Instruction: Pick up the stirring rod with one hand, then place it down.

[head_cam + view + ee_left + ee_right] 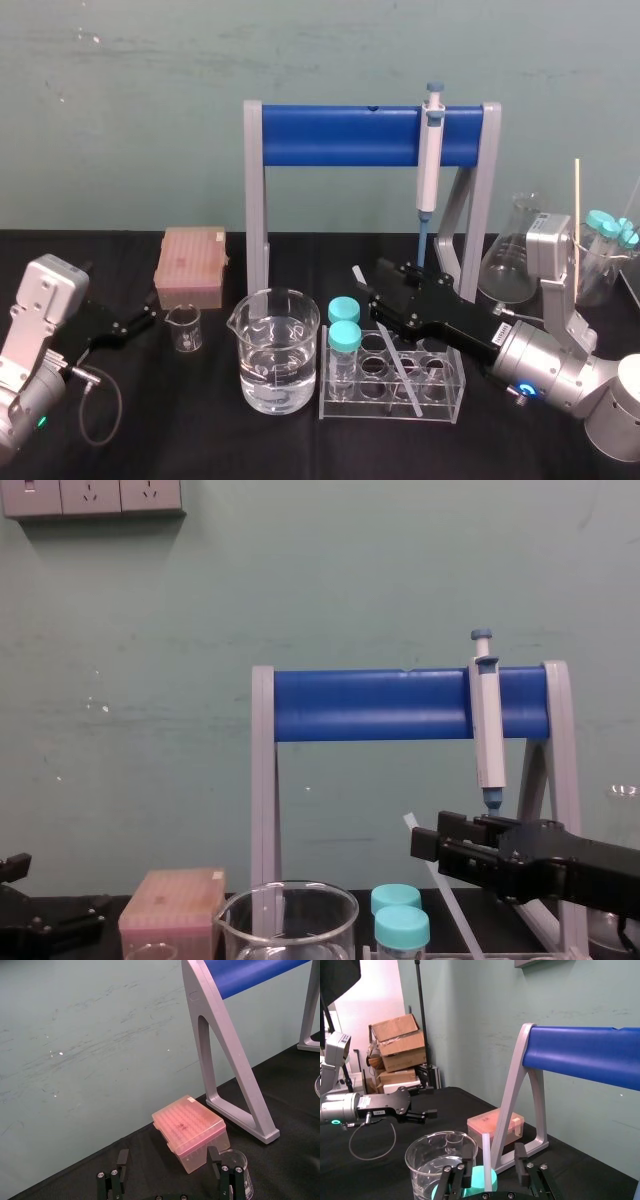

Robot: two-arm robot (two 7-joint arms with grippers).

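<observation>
The stirring rod (402, 368) is a thin translucent-white stick leaning at a slant, its lower end in the clear tube rack (455, 395) and its upper end (410, 823) poking up past my right gripper (385, 283). In the right wrist view the rod (487, 1160) stands between the black fingers (521, 1167), close to one and apart from the other. The right gripper is open around it. My left gripper (140, 322) rests open at the table's left, near a small beaker (184, 327).
A large beaker of water (277, 355) stands left of the rack, beside two teal-capped tubes (344, 330). Behind are a blue-barred stand (365, 135) with a hanging pipette (431, 150), a pink tip box (191, 265), and a flask (512, 262) at the right.
</observation>
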